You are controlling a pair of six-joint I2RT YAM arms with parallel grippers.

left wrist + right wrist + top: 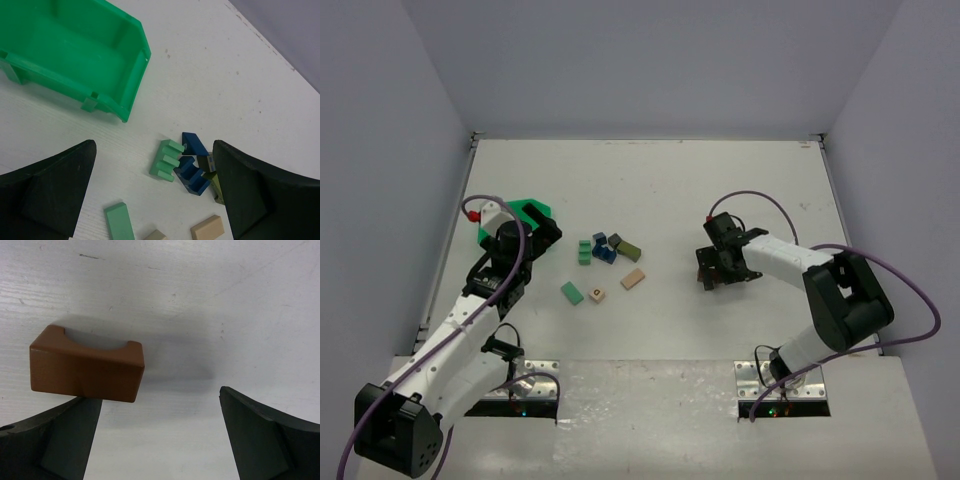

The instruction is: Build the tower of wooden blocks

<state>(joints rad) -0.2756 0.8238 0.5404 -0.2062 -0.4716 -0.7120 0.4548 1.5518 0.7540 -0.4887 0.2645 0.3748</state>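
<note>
No tower stands yet. The blocks lie loose on the worktop (670,180), so by my reading the build has hardly begun and every stacking step is left.

Most pieces sit in a loose group a little left of the worktop's middle. A green ridged block (584,250) lies just beside two blue blocks (604,250), with an olive block (628,249) on their far-right side. Nearer the near edge, and apart from one another, lie a flat green block (571,292), a small tan cube (597,294) and a tan block (633,278). None rests on top of another as far as the overhead view shows, though the blue and olive pieces crowd together and may lean on each other.

A green bin (525,212) sits toward the left edge, and what shows of its inside in the left wrist view is empty.

The left fingers (542,238) are spread wide and hold nothing. They hang between the bin and the group of blocks.

The right fingers (713,272) are also wide apart and empty, low over the worktop between its middle and the right edge. A brown block (85,365) with a curved notch in its top lies just ahead of them, off toward one finger rather than centred in the gap. I cannot tell whether it touches that finger. It looks like the likely first piece to pick up, and the fingers would need to shift sideways to straddle it.
</note>
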